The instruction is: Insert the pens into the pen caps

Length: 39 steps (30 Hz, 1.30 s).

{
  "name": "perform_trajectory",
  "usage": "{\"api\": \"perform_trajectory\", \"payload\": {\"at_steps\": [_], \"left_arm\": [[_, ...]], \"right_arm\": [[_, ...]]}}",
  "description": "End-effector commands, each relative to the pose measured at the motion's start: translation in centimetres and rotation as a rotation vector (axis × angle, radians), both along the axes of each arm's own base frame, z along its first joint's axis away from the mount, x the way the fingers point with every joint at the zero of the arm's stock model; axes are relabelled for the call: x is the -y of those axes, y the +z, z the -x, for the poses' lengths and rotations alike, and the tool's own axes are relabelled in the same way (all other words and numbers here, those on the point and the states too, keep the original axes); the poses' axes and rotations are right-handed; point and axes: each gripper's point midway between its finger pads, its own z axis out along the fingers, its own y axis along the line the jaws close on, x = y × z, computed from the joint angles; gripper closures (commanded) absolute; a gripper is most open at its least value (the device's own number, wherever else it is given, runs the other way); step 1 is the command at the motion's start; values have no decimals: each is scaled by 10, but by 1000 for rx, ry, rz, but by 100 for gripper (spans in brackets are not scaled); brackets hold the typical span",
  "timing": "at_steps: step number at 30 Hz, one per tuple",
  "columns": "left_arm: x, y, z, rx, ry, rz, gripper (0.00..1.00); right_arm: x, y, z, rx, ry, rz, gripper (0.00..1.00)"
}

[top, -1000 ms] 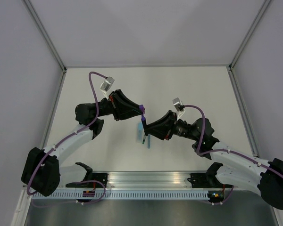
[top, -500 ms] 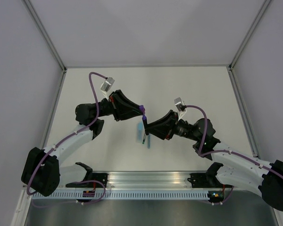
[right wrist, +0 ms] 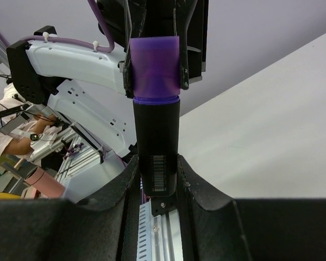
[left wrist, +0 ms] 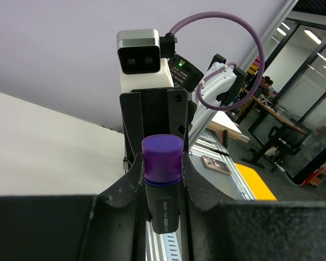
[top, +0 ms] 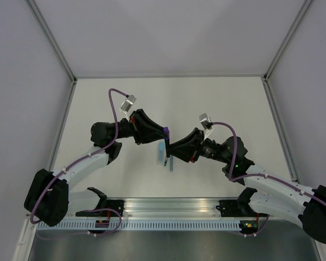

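Since the purple cap [left wrist: 162, 155] sits on the 12 o'clock end of the black-and-purple marker [right wrist: 156, 130] in both wrist views, I judge the step in hand to be the final seating press, not the lining-up. The left end effector [left wrist: 162, 169] is clenched on the cap, its fingers on the 3 and 9 o'clock sides. The right end effector [right wrist: 157, 166] is clamped on the black barrel just below, near the barcode. From above, the pair meets over the middle of the table [top: 228, 103], the left arm reaching in from 9 o'clock and the right from 4 o'clock. The pale-blue highlighter [top: 161, 153] lies on the table just beneath them.

A darker purple ring shows where cap meets barrel; whether the cap has clicked home cannot be told. To do it well, press straight along the marker's axis with both grips firm so neither slips, and avoid any sideways load that would cock the cap. Let go of only one end first, so the capped marker is not dropped on the highlighter below.
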Motion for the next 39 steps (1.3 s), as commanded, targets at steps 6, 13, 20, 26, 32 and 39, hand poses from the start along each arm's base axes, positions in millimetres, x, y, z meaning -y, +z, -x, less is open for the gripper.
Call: {"api": "perform_trajectory", "payload": {"at_steps": [6,13,20,26,32,39], "left_arm": [[0,-10,29,126,-109,-39,82],[1,-14,34,120,-130,-49,49],[4,-17,28,94,-108,-69,43],[5,-26,15,55,-20,-110,44],[2,-16,-2,25,125,-97,47],[3,-19,-15,-65,218,-147,47]], "right_arm": [[9,44,-6,107,-69,-84,100],[8,42,-6,116,-67,-65,100],[9,40,-8,121,-78,-46,100],[10,33,-18,127,-132,5,100],[13,26,-27,132,-183,51,100],[12,20,-39,119,-232,86,100]]}}
